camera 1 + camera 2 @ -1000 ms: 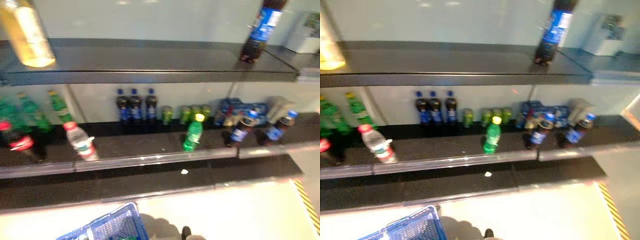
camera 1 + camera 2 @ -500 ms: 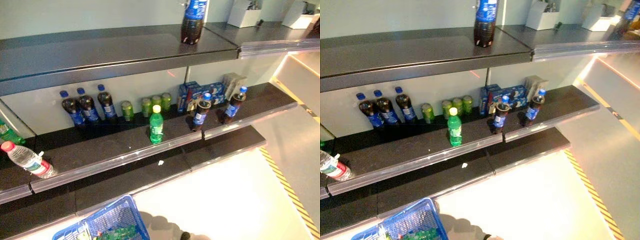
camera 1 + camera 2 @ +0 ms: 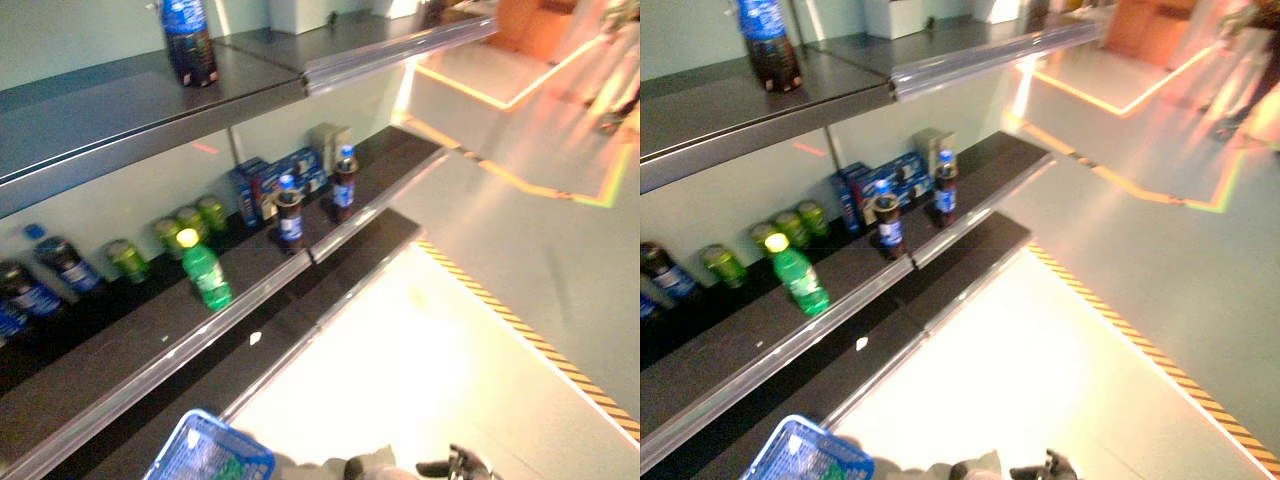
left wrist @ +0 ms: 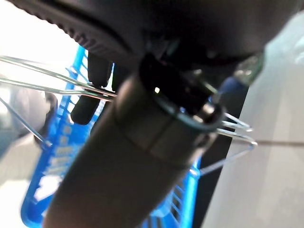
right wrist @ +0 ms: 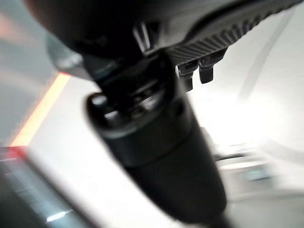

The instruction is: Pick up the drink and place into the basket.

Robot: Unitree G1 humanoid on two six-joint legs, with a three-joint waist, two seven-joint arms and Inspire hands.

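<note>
A green bottle with a yellow cap (image 3: 205, 275) stands at the front of the dark middle shelf (image 3: 130, 340). Two cola bottles with blue labels (image 3: 290, 215) stand to its right, and green cans (image 3: 185, 222) stand behind it. The blue basket (image 3: 205, 458) hangs low at the left with something green inside. My left hand (image 4: 90, 95) is shut on its thin wire handles (image 4: 47, 85). My right hand (image 5: 156, 142) hangs over the pale floor, its fingers relaxed and holding nothing.
A large cola bottle (image 3: 188, 42) stands on the top shelf. Blue boxes (image 3: 275, 180) sit at the back of the middle shelf. A low bottom shelf (image 3: 330, 270) juts out below. A yellow-black striped line (image 3: 520, 330) crosses the floor at the right.
The camera has swung to the right, so the shelves have slid left and open floor shows at the right. The blue basket still hangs low at the left.
</note>
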